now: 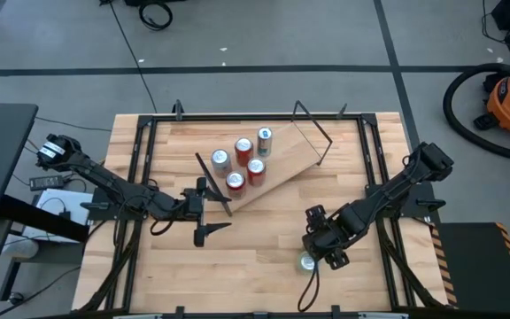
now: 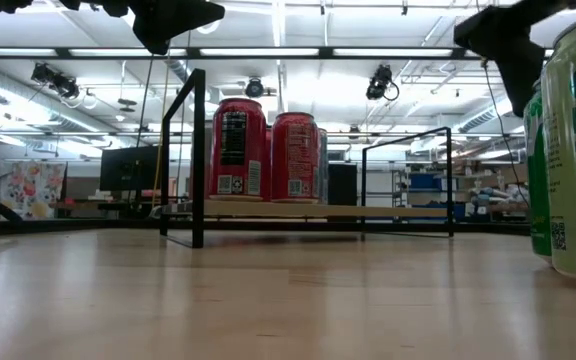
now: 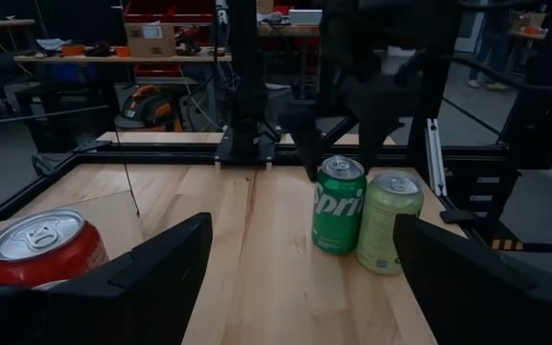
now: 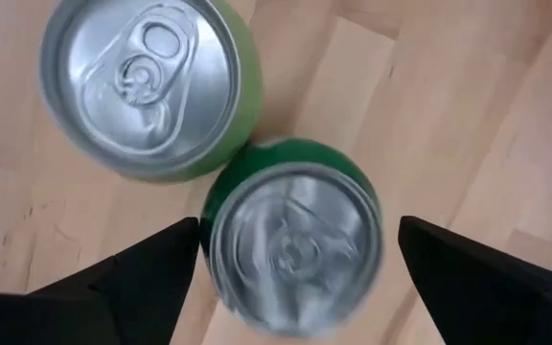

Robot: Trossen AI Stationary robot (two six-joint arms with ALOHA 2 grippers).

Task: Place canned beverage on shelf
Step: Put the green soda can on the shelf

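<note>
The right claw (image 1: 319, 249) hangs over two green cans near the front right of the surface (image 1: 264, 266). Its two fingers (image 4: 132, 278) stand wide apart and hold nothing. Looking down from its wrist, the dark green can (image 4: 290, 244) sits right between the fingers. The light green can (image 4: 147, 86) touches it on one side.

To do this step well, the claw should go straight down so one finger lands on each side of the dark green can. The finger near the light green can must slip in carefully and not knock it. Then squeeze around the middle and lift straight up.

The shelf (image 1: 277, 173) lies slanted toward the back of the surface, with red cans (image 1: 243, 151) and others already standing on it.

The left claw (image 1: 204, 213) waits wide open beside the shelf's near end.
</note>
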